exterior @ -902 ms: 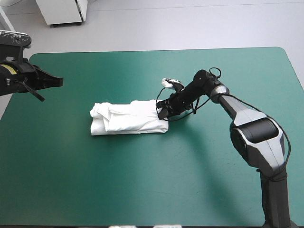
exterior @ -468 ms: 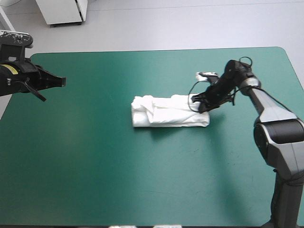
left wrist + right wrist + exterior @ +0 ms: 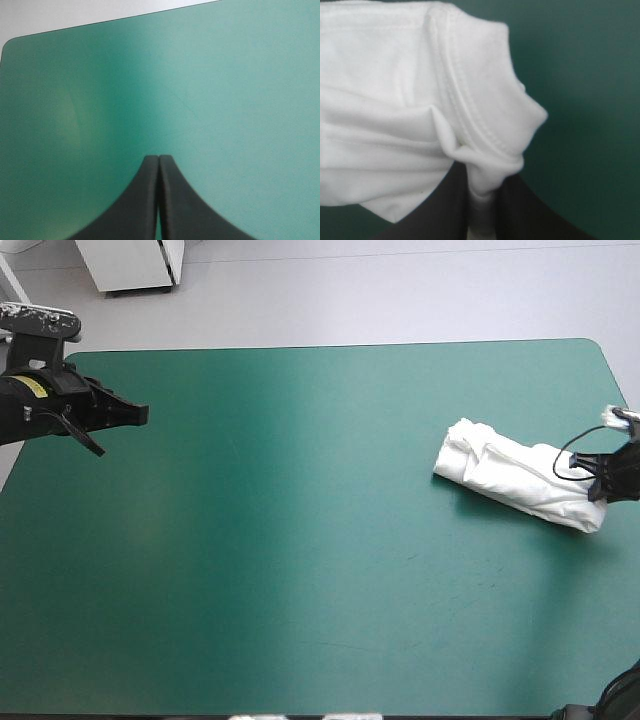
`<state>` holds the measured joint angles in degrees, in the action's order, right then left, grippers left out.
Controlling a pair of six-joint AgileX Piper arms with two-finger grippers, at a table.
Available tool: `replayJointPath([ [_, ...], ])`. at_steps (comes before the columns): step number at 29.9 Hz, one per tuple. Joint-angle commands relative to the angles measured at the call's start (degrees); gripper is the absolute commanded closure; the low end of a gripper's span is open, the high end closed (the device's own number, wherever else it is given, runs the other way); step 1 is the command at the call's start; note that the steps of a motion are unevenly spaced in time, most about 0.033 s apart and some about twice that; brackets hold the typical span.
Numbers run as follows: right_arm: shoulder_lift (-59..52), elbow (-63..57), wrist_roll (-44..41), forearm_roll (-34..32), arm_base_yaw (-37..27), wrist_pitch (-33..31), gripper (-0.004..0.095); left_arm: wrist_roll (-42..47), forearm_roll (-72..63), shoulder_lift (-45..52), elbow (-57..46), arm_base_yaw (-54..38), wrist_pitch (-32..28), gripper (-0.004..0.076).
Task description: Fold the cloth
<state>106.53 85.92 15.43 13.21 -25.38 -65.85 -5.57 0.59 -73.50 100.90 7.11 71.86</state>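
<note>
While right jaws clamp the folded T-shirt point(image 3: 515, 475), left jaws pressed together — over teal-green cover point(image 3: 300, 540).

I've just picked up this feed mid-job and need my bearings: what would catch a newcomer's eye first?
The white T-shirt, a folded bundle, lies far over by the right edge of the teal-green table, and the right gripper is shut on its end nearest that edge. The left gripper hangs shut and empty above the table's left side, far from the bundle.
</note>
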Motion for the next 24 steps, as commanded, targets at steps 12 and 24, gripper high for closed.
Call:
replayJointPath([
  [12,-6.0,-6.2,2.8,0.3,-4.5,1.7,0.0886,0.2,-0.1,1.3,1.3,0.5,-4.0,0.0733],
  [24,-13.0,-6.2,2.6,0.7,-4.5,1.0,0.0401,0.1,0.8,1.3,1.3,2.4,-3.0,0.0733],
])
